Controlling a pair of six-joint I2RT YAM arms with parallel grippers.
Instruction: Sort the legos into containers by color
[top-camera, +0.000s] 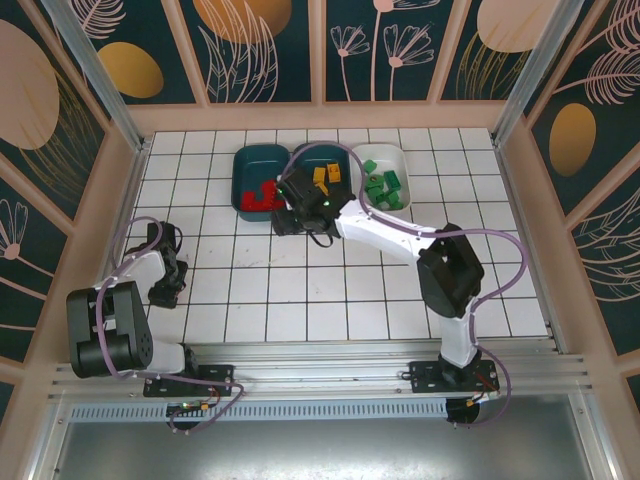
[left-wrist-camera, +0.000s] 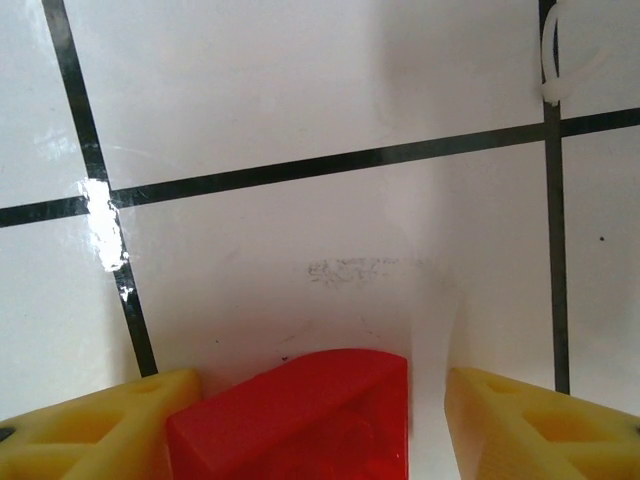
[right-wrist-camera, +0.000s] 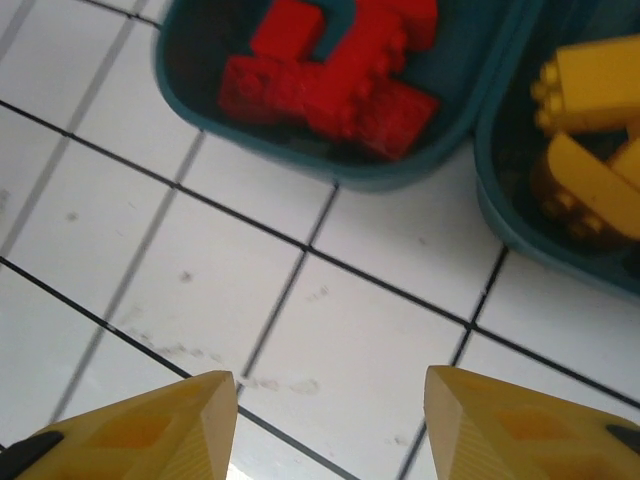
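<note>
Three containers stand in a row at the far side of the tiled table (top-camera: 300, 290): a left teal tray (top-camera: 248, 163) holding red legos (top-camera: 262, 195), a middle teal tray (right-wrist-camera: 505, 225) holding yellow legos (top-camera: 322, 175), and a white tray (top-camera: 385, 155) holding green legos (top-camera: 385, 186). One loose red brick (left-wrist-camera: 300, 420) lies on a white tile at the near left, well apart from the trays. Left gripper (left-wrist-camera: 320, 378): lowered over that brick, jaws apart and straddling it. Its left finger (left-wrist-camera: 110, 420) is against the brick's side, and its right finger (left-wrist-camera: 530, 420) has a sliver of tile between; I do not read this as a grip. Right gripper (right-wrist-camera: 330, 385): jaws apart, nothing between them, hanging above a bare tile just in front of the red and yellow trays. Step in hand, by my judgement: the pick of the red brick, late in the sort to go by the filled trays. The next move calls for me to bring the jaws together until both pads bear, then lift straight and carry the brick to the left teal tray. I must mind the right arm, which sits near that tray's front edge.
</note>
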